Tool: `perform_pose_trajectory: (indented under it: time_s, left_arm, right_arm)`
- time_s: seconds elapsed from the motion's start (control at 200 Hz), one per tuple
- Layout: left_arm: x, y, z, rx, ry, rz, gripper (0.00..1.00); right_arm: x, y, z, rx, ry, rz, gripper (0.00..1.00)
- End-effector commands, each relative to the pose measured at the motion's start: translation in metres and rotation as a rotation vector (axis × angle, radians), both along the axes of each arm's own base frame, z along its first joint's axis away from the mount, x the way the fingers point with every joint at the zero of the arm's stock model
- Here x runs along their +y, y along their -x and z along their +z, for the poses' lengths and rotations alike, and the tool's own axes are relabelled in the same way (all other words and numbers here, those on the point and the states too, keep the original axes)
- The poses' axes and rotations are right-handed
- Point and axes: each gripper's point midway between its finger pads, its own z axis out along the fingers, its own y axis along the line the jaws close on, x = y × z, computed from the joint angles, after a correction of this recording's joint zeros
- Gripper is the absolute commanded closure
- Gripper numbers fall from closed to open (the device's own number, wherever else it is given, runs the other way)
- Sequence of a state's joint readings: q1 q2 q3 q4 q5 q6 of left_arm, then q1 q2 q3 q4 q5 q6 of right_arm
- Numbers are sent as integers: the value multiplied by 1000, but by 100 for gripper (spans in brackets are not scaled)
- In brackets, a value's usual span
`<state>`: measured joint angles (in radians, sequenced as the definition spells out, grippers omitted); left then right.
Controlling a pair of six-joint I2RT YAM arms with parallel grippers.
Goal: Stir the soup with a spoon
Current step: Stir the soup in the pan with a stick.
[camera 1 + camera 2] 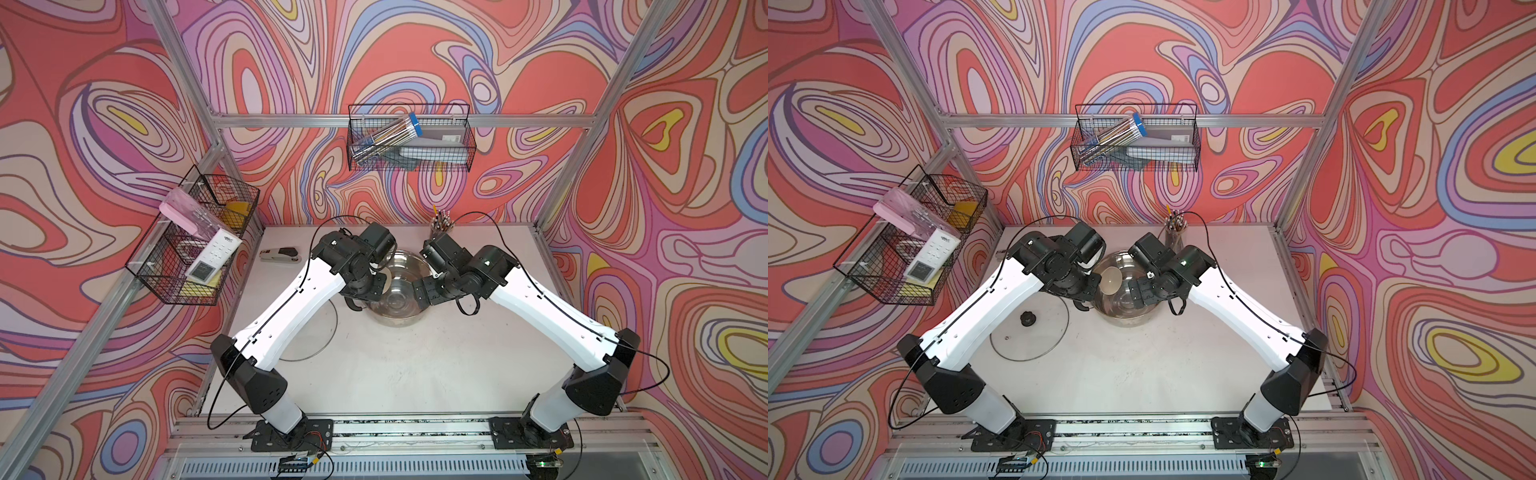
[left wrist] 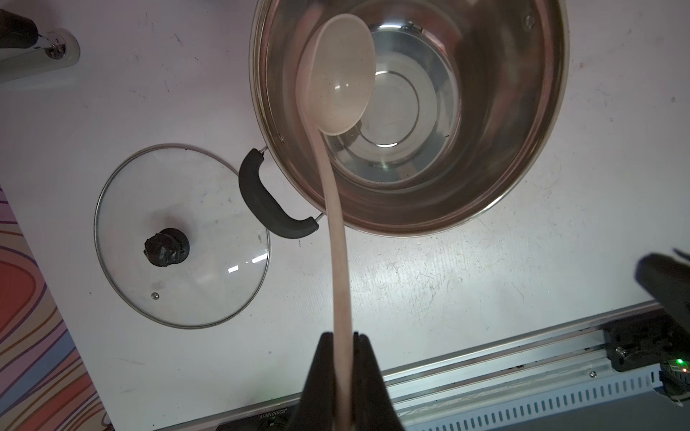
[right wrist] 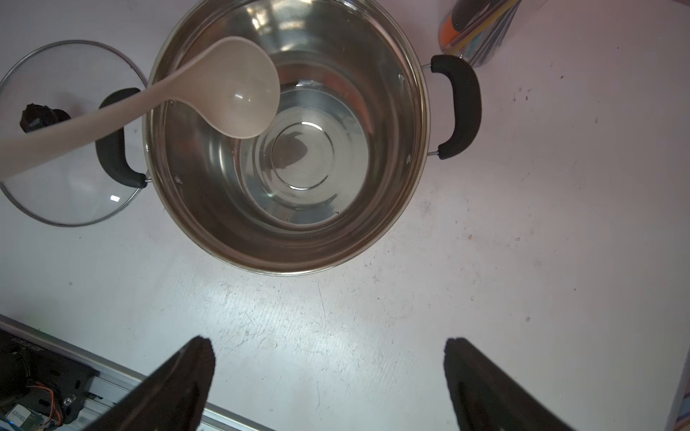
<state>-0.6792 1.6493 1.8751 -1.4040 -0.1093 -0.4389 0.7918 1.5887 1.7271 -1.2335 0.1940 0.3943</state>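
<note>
Well, the picking-up part looks done. The left tool [image 2: 341,336] is clamped tight on the far end of the long handle of the spoon [image 2: 345,74]. Its cream-white bowl hangs over the open pot [image 3: 209,212], just inside the rim on the side nearest the glass lid [image 2: 209,209]. That lid is already off and lies flat on the bench [image 3: 522,261] right beside the pot, black knob up, so nothing bars the way in.

At the bottom of the pot I can see only bare, shiny steel, no soup. From where I stand, the spoon's bowl seems to sit high, about level with the rim and not wetted, though I can't be sure of the gap.

The right tool [image 3: 328,345] has its jaws spread wide with nothing between them. It hovers beside the pot and takes no part. A cup of pencils [image 3: 478,33] stands near the pot's other handle, clear of the work.

So I'd say fetching and positioning are finished and the real job is left. The bowl has to go down into the pot and sweep round a few times without knocking the steel wall.
</note>
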Motion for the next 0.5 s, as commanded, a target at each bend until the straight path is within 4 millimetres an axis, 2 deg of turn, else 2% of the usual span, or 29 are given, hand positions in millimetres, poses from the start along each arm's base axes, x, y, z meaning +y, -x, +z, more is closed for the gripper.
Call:
perform_pose_trajectory:
  time_s: [0.0, 0.31, 0.496]
  left_arm:
    - [0, -13, -3, -12, -41, 28, 100]
    - [-11, -34, -20, -23, -70, 24, 100]
    - [-21, -44, -27, -32, -49, 28, 100]
  right_arm:
    - [1, 1, 19, -60, -58, -2, 2]
    - [-31, 17, 43, -121, -50, -36, 2]
    - [-39, 22, 48, -136, -60, -59, 2]
